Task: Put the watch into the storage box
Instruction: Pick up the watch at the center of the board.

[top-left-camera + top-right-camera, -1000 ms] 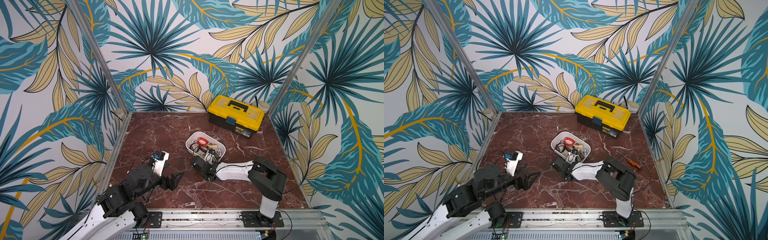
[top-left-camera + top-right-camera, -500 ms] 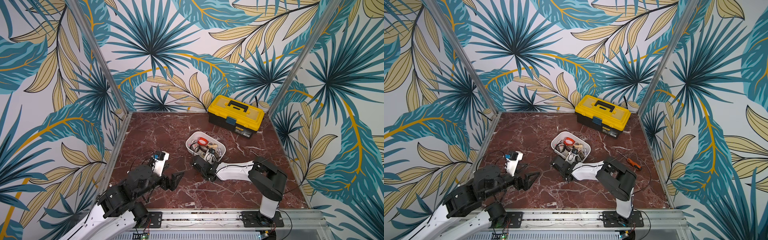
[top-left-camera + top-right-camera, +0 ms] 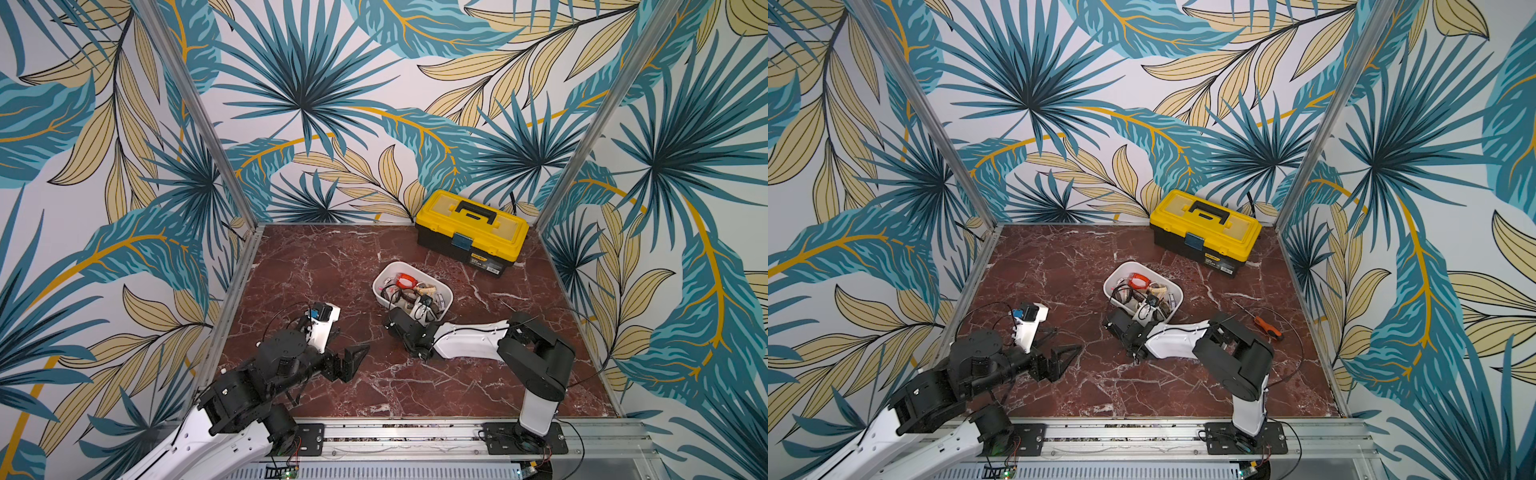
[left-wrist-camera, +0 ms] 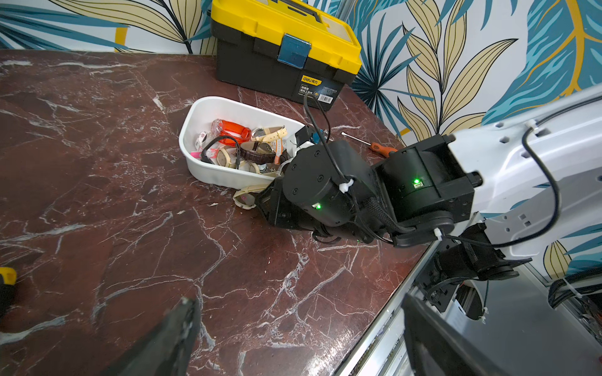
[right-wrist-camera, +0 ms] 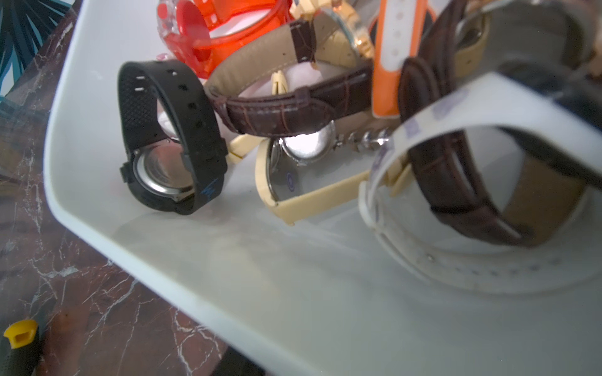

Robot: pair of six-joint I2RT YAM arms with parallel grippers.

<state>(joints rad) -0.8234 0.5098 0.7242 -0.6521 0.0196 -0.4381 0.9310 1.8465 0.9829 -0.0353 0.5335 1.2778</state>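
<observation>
looking down on the red marble tabletop (image 3: 332, 395), i see the yellow-and-black toolbox (image 3: 471, 232) at its far edge and the white storage box (image 4: 208, 172), heaped with watches (image 4: 247, 146), mid-table. my left gripper (image 3: 355, 361) hangs spread wide, empty. the right gripper (image 4: 262, 201) sits close by the box's near wall; i cannot tell its grip. the beige watch (image 4: 244, 199) lies on the marble at its tips, just outside the box.

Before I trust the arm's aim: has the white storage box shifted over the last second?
Yes, slightly. The storage box has moved a little back and to the right, toward the yellow toolbox, in both top views.
</observation>
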